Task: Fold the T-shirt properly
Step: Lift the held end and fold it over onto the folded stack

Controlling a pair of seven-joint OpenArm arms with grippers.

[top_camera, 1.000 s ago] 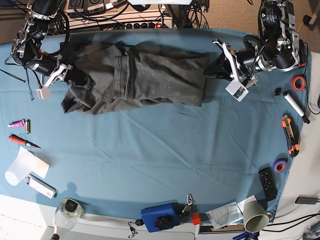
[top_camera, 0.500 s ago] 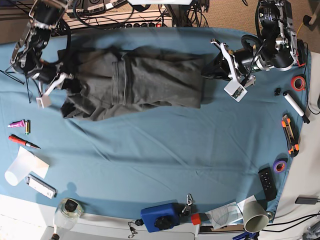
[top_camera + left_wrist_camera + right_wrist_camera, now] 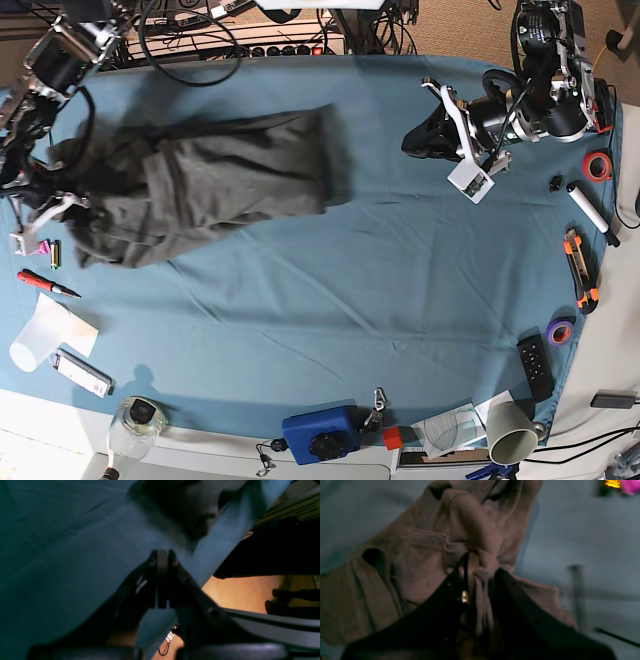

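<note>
While one blue tablecloth covers the whole table, one T-shirt lies bunched on its far part toward the base view's left, dark charcoal, crumpled in thick folds, one hem stitched. Two arms work above it: the right gripper is clamped on a twisted fold of the shirt's edge, while the left gripper hangs over bare cloth with its jaws pressed together, holding nothing. Smaller still, one red screwdriver lies nearby
</note>
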